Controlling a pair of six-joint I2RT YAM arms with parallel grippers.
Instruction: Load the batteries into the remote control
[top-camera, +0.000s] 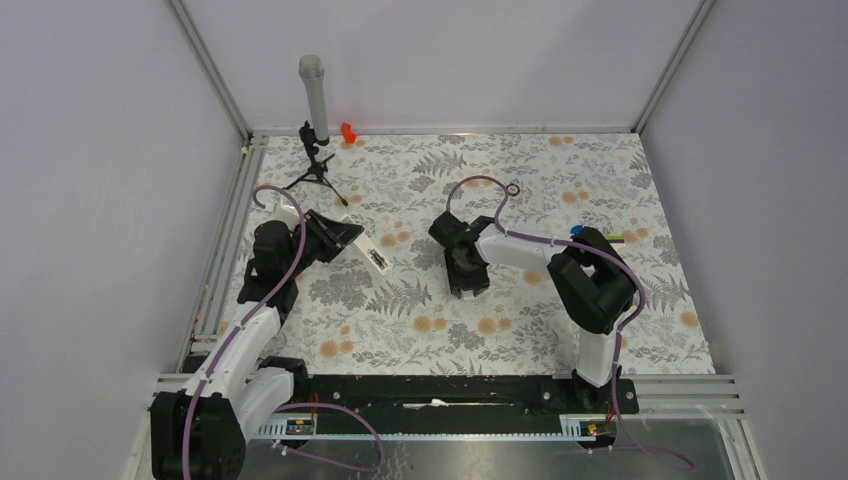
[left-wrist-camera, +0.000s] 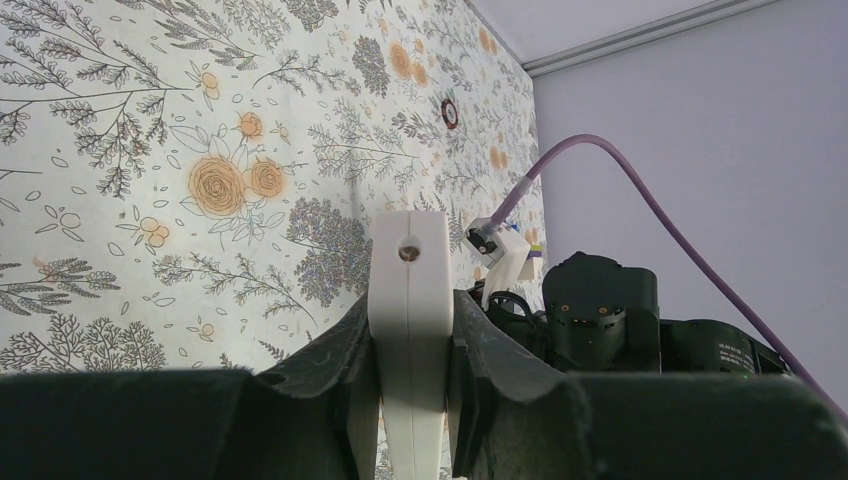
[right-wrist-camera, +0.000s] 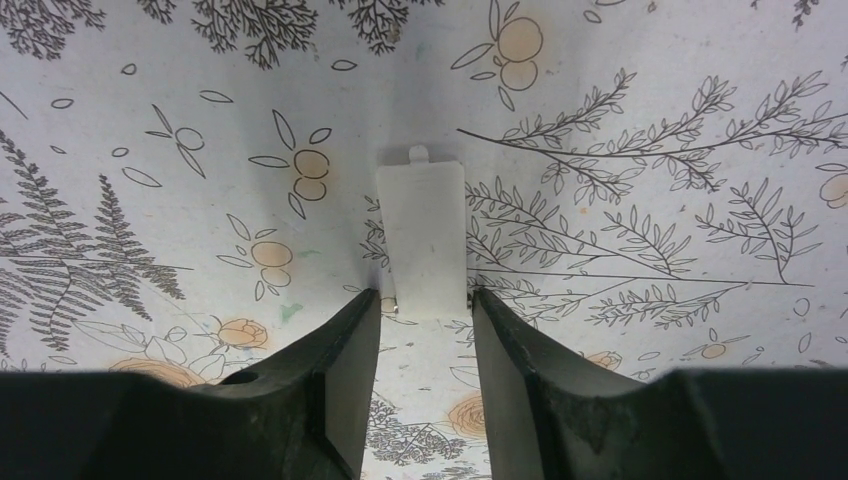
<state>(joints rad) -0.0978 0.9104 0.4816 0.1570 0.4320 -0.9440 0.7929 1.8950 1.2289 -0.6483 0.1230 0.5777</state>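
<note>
The left gripper (top-camera: 347, 239) pinches the remote control (left-wrist-camera: 408, 275) edge-on between its fingers, the white bar jutting past their tips, while the right gripper (right-wrist-camera: 425, 303) has its parted fingers flanking the near end of a short white strip (right-wrist-camera: 422, 225) lying flat on the table (right-wrist-camera: 660, 110), though I cannot tell whether they squeeze it

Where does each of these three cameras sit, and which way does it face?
Top external: fixed above and behind the arms, looking down on the floral table; both arms show.
Left wrist: on the left arm, looking along the left gripper, clamped on the slim white plastic remote control, toward the right arm.
Right wrist: on the right arm, facing down past the right gripper at a short white plastic strip.
Shared: top and left wrist views both show the remote control.
</note>
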